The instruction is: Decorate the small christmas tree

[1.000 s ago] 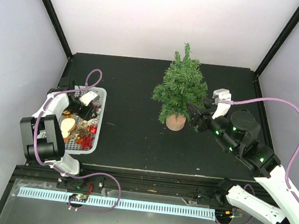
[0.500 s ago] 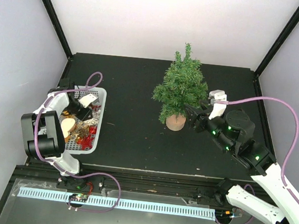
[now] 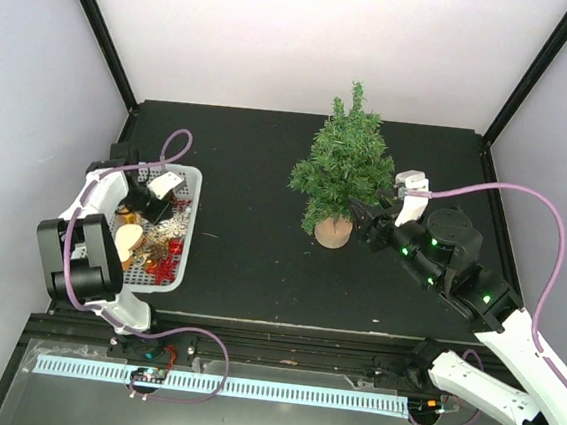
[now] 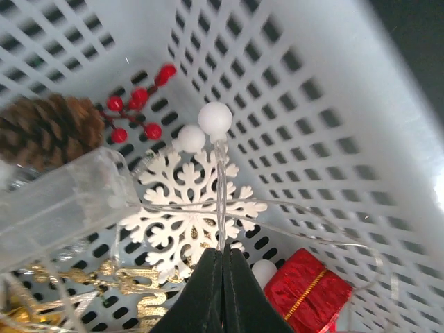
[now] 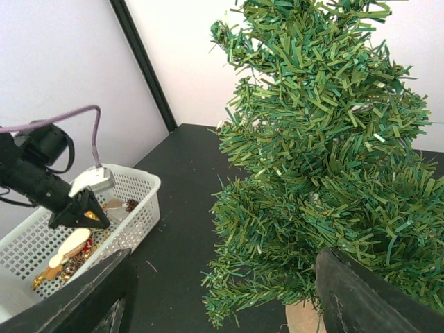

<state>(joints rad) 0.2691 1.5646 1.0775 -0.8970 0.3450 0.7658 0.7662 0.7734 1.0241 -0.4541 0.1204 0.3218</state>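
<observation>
Left gripper [image 4: 223, 258] pinches a light string [image 4: 220, 177] inside the white basket [image 4: 333, 139] at 9 o'clock. Right gripper [image 3: 361, 220], jaws spread wide, sits at 3 o'clock of the small christmas tree [image 3: 343, 163].

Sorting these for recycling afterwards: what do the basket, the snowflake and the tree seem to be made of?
Basket: white plastic, slightly glossy, with a moulded grid of holes. Snowflake: flat, matte white, likely plastic or painted wood; the look leaves it open. Tree: flat green strips, probably plastic, on a tan base that looks wooden.
</observation>
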